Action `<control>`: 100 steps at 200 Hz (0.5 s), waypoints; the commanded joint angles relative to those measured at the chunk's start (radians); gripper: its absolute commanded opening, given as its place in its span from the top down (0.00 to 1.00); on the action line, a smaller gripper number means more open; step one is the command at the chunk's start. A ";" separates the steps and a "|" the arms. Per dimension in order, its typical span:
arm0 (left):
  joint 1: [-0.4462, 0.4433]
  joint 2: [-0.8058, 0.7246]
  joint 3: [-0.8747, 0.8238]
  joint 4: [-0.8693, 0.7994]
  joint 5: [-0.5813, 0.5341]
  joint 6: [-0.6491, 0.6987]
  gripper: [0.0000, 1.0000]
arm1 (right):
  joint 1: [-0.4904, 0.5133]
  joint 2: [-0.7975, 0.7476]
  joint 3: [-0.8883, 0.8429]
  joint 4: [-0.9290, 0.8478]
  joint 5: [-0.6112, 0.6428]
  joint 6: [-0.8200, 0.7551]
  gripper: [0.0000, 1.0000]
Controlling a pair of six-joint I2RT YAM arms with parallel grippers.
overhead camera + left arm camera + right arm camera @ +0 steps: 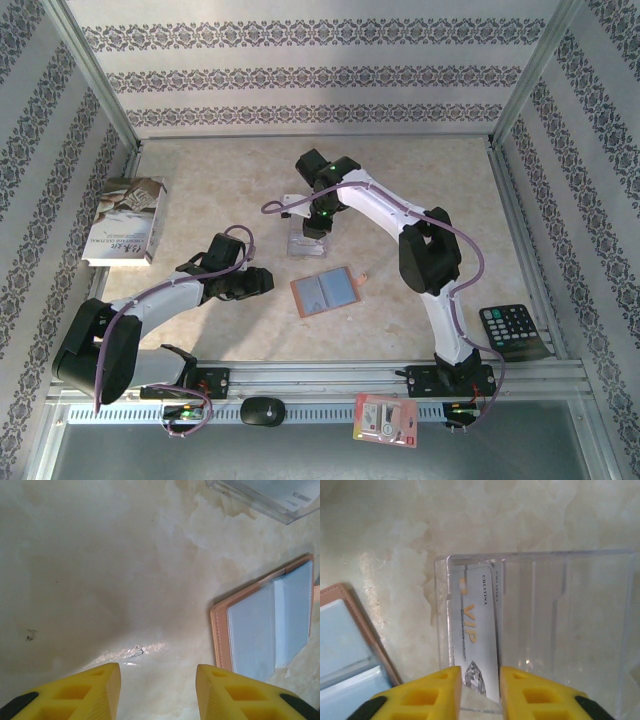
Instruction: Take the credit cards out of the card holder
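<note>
My R gripper (481,692), jaws narrowly apart, straddles a credit card (472,625) upright in the clear tray (560,605), maybe a 2nd behind; card holder (345,640) open nearby. L gripper (157,695) half-open, empty.

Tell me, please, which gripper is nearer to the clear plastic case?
Right. The right gripper sits at the clear plastic case; the left gripper hovers over bare table, left of the card holder.

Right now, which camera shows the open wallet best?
The top external view: the wallet lies whole and open on the table. The left wrist view has it against the frame's right edge; the right wrist view catches one corner.
</note>
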 commanded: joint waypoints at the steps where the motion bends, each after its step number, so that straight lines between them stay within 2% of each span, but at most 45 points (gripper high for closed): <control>1: 0.011 0.002 0.005 0.030 0.020 0.004 0.56 | -0.007 -0.061 -0.038 0.073 -0.025 0.037 0.70; 29: 0.013 -0.018 -0.005 0.045 0.024 -0.006 0.55 | -0.003 -0.170 -0.080 0.175 -0.069 0.105 0.67; 47: 0.012 -0.041 -0.016 0.060 0.016 -0.017 0.49 | 0.009 -0.238 -0.110 0.253 -0.110 0.192 0.65; 63: 0.012 -0.067 -0.038 0.087 0.008 -0.040 0.44 | 0.031 -0.305 -0.189 0.380 -0.117 0.314 0.63; 100: 0.012 -0.138 -0.100 0.137 -0.011 -0.083 0.33 | 0.084 -0.447 -0.425 0.652 -0.012 0.703 0.62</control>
